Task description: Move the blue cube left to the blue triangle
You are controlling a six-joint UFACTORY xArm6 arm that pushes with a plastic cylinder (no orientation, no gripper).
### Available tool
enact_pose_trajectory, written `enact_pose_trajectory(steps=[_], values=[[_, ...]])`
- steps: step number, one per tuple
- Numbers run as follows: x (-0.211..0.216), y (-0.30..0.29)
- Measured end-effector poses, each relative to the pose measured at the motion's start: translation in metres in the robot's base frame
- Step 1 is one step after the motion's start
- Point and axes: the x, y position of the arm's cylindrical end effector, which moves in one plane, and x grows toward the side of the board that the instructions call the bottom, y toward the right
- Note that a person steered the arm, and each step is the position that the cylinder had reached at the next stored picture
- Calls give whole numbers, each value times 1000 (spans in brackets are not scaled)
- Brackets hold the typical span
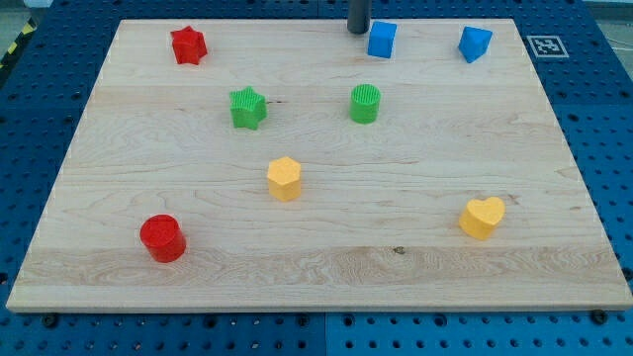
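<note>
Camera view: wooden desk (326, 262) on a blue perforated base (613, 148), with a black-and-white marker tag (543, 45) off the desk's top right corner. Near the view's top edge, my tip (358, 32), the lower end of a dark rod, just left of the blue cube (382, 40), close beside it; contact or a small gap, cannot tell. No claw on this arm, only the rod, so nothing to report as apart or together. Blue cube at the top of the desk, right of centre; blue triangle (475, 44) further to the view's right in the same row, well apart from the cube. Red star (188, 45) at top left. Green star (248, 108) and green cylinder (365, 103) in the next row down, apart from each other. Yellow hexagon (284, 179) near the middle. Red cylinder (162, 238) at bottom left. Yellow heart (482, 218) at lower right.
</note>
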Motion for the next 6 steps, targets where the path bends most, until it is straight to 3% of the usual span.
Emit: enact_pose_trajectory(steps=[6], values=[[45, 50]])
